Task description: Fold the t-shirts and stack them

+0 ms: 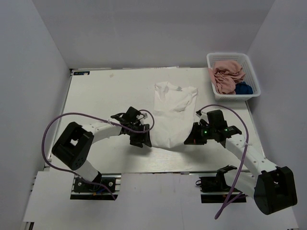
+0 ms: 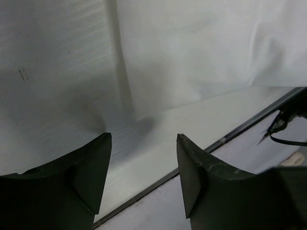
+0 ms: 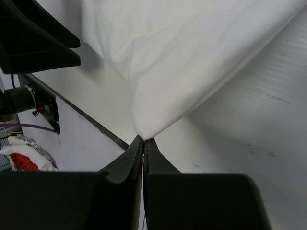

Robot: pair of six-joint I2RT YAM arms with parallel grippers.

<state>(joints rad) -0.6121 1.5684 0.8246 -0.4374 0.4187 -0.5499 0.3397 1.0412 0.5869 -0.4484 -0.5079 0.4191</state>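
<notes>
T-shirt [image 1: 171, 120], white and creased, lies spread, hem corner pinched by right claw [image 3: 144, 143]; left claw [image 2: 143, 139] gapes empty

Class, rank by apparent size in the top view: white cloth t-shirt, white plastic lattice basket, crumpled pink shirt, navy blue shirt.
white cloth t-shirt
white plastic lattice basket
crumpled pink shirt
navy blue shirt, mostly hidden
</notes>
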